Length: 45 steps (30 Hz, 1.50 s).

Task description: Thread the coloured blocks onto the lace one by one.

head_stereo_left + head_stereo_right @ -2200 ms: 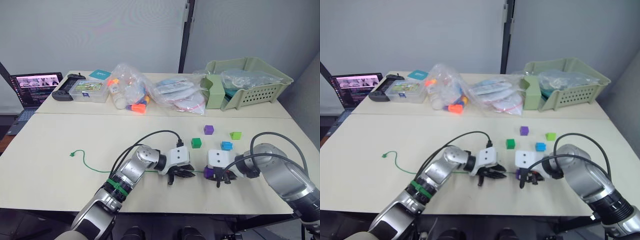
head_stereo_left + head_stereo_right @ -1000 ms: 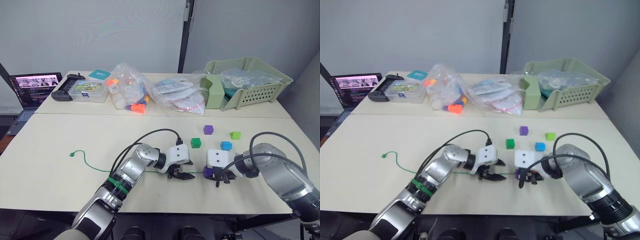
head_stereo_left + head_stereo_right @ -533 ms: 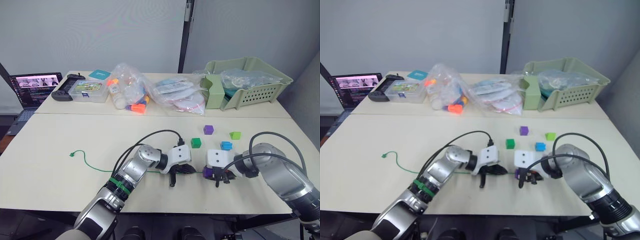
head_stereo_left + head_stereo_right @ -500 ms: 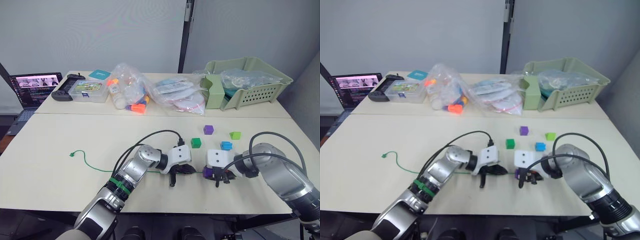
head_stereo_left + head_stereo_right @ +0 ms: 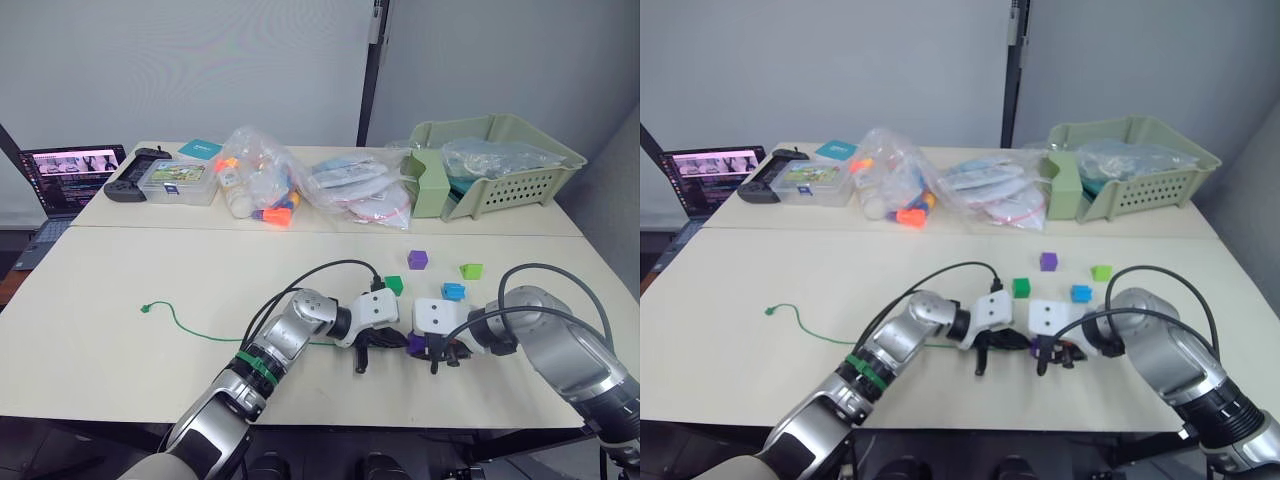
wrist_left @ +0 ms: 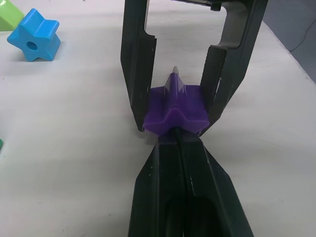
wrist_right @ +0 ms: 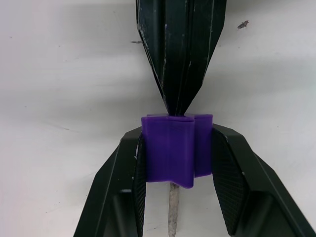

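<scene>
Two pincers meet near the front edge of the surface (image 5: 120, 270). The right pincer (image 7: 177, 163) clamps a purple block (image 7: 177, 150) between its fingers, and the left pincer (image 6: 177, 143), fingers pressed together on the lace (image 5: 200, 333), touches the block's face. The wrist views show what the eye views cannot: the lace's pale stiff tip (image 7: 172, 212) pokes out of the block's far side, so the lace is through the hole. The eye views show the green lace trailing toward the left edge, ending in a small knotted loop (image 5: 146, 307). Toward the right edge, behind the pincers, lie another purple block (image 5: 417, 259), a dark green block (image 5: 393, 284), a blue block (image 5: 453, 291) and a lime block (image 5: 471, 270). No writing can be read.
</scene>
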Tool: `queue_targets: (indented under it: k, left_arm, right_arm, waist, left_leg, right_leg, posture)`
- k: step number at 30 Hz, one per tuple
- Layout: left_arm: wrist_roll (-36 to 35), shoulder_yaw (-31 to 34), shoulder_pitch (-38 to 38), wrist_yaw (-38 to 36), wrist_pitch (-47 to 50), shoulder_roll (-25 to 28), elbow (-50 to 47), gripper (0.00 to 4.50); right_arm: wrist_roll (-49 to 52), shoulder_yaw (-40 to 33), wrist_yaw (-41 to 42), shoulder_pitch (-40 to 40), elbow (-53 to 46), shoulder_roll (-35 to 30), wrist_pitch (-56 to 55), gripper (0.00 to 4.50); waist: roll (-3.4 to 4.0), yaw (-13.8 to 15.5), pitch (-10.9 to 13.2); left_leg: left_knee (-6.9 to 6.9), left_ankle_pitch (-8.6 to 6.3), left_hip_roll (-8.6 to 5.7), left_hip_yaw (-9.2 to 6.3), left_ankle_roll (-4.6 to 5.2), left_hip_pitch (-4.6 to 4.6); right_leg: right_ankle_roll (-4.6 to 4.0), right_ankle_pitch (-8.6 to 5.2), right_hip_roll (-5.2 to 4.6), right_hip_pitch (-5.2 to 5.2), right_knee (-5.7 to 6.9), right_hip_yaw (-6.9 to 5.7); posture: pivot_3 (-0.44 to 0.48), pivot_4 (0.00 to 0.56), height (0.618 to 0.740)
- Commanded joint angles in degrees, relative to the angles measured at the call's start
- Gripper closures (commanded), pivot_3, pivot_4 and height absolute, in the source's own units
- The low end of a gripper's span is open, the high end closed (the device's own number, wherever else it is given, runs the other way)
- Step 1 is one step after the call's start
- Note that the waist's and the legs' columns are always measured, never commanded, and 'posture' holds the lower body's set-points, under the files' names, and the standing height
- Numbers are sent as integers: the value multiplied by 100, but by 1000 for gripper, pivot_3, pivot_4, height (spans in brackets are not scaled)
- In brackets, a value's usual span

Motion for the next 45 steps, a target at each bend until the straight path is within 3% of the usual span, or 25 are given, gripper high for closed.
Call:
queue_targets:
  k: [1, 9, 11, 13, 19, 23, 29, 40, 41, 45]
  left_arm:
    - [-88, 116, -109, -95, -78, 62, -190, 4500]
    - [-278, 397, -62, -139, 58, 238, -473, 4500]
    - [-345, 424, -31, -265, 155, 328, -593, 3962]
    - [-392, 436, 1, -350, 194, 441, -718, 3349]
    - [-410, 424, -29, -454, 121, 662, -771, 1372]
    - [-351, 340, -168, -455, -127, 536, -492, 36]
    - [-163, 67, -348, -407, -492, 38, 37, 36]
    - [274, -60, -641, 34, -807, -549, 1104, 36]
    - [256, -29, -648, 30, -790, -581, 1150, 599]
    - [142, 19, -616, -108, -738, -629, 1135, 1887]
  right_arm:
    - [63, -37, -13, -24, -111, 6, 18, 3158]
    - [70, 7, -13, -50, -85, 64, 29, 3158]
    - [118, 14, 20, -54, -88, 95, 77, 3158]
    - [162, -14, 18, -58, -111, 140, 108, 2109]
    - [525, -342, 285, -64, -456, -123, 429, 86]
    - [997, -893, 289, 76, -545, -347, 635, 0]
    - [1259, -1580, 143, 637, -576, -866, 820, 0]
    - [1402, -2137, -399, 1595, -900, -1152, 931, 0]
    - [1404, -2148, -436, 1643, -901, -1143, 901, 0]
    - [1338, -2005, -606, 1673, -788, -1006, 609, 0]
  waist:
    - [0, -4, 0]
    - [0, -3, 0]
    - [0, -14, 0]
    - [0, -26, 0]
    - [1, -3, 0]
    - [0, 46, 0]
    - [0, 121, 0]
    - [-2, 86, 1]
    - [-2, 85, 1]
    - [-3, 80, 2]
  left_leg:
    - [0, 0, 1, 0, 0, 0]
    - [0, 0, 1, 0, 0, 0]
    - [-1, 0, 2, 0, 0, 0]
    - [-2, 0, 4, 0, 0, 2]
    - [-1, 0, 2, -1, 0, -2]
    - [2, 0, -1, -2, 0, -5]
    - [3, -1, -2, 0, 1, -10]
    - [2, -1, -2, 0, 1, -10]
    - [2, -1, -2, 0, 1, -10]
    - [2, -1, -2, 0, 1, -11]
  right_leg:
    - [0, 0, 1, 0, 0, 0]
    - [0, 0, 0, 0, 0, 0]
    - [0, 0, 1, 0, 1, 0]
    - [0, 0, 3, 0, 1, 0]
    - [0, 0, 1, -2, 1, 0]
    - [0, 0, -3, -1, -1, -2]
    - [1, 0, -3, -1, -6, -4]
    - [2, 0, 1, -4, -4, 0]
    - [2, 0, 1, -3, -4, 0]
    - [3, -1, 0, -4, -5, 0]
  posture:
    - [0, 150, 737]
    - [0, 150, 737]
    - [0, 150, 737]
    - [0, 150, 737]
    - [0, 150, 737]
    - [0, 150, 737]
    - [0, 150, 737]
    - [0, 150, 737]
    - [0, 150, 737]
    - [0, 150, 737]
